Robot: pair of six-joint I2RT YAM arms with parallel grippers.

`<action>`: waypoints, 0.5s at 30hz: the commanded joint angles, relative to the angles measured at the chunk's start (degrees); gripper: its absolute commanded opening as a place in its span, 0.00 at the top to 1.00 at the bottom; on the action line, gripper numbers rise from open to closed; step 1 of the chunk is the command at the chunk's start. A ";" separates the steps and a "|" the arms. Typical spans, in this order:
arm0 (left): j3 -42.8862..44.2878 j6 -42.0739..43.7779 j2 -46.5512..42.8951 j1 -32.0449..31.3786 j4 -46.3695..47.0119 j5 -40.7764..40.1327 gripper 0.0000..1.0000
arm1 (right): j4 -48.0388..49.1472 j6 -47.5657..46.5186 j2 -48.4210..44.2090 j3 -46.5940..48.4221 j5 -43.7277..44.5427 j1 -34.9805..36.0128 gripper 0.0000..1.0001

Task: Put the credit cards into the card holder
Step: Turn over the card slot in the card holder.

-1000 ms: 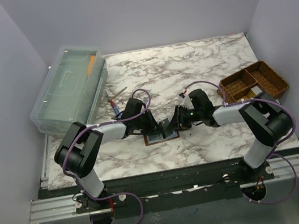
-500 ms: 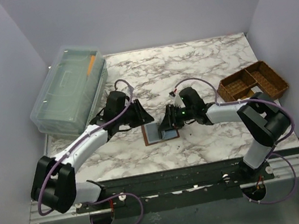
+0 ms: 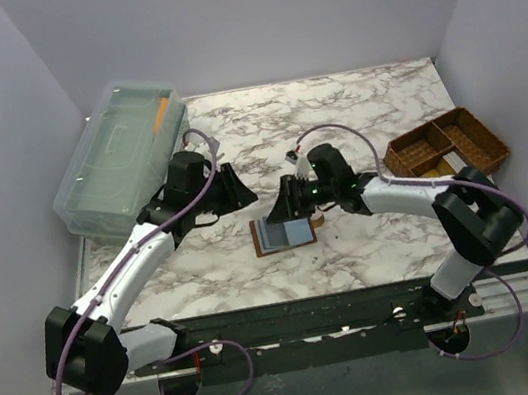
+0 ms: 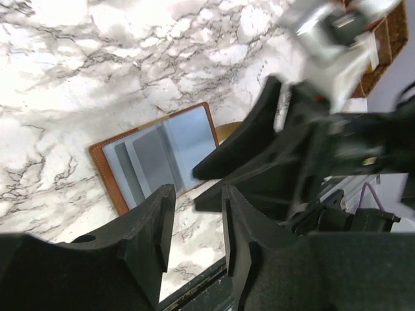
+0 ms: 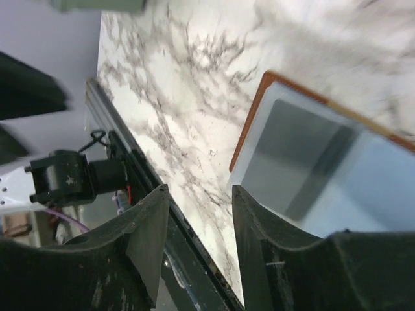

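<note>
left fingers [image 4: 146,227]: released, nothing between them, held above the worktop [image 3: 351,112] left of the holder.
right fingers [image 5: 146,240]: released and bare, hovering well above the back of the holder's left-to-middle part.
card holder [image 4: 192,137]: lies open and flat, grey-blue inside up, centre of the worktop, fairly near the front edge.
credit cards [image 4: 150,161]: grey, overlapped in the holder's left half; probably seated in pockets, but depth is hard to judge.
step in hand: looks like letting go after an insert.
doing it well: lift both sets of fingers straight up so no flap or card drags; nudge any proud card flush.
edges: front edge is near, so push away from it.
open room: bare marble behind; basket [image 3: 447,149] far right and plastic box [image 3: 121,159] far left are well apart; the arms crowd each other mid-worktop.
</note>
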 commanded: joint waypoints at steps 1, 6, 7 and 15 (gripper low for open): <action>2.00 1.78 4.49 0.17 -0.38 6.82 0.57 | -11.38 -7.15 -8.49 -0.67 7.06 -5.21 0.51; -0.68 -2.68 11.18 0.09 4.65 15.08 0.61 | -16.10 -8.96 -10.04 -1.01 7.52 -7.66 0.56; -1.75 -3.67 12.49 0.04 6.72 15.56 0.63 | -14.61 -8.02 -9.54 -1.72 6.15 -7.66 0.58; -6.67 -7.74 21.28 0.00 12.27 9.38 0.71 | 7.15 2.81 0.61 -8.93 -6.88 -7.42 0.78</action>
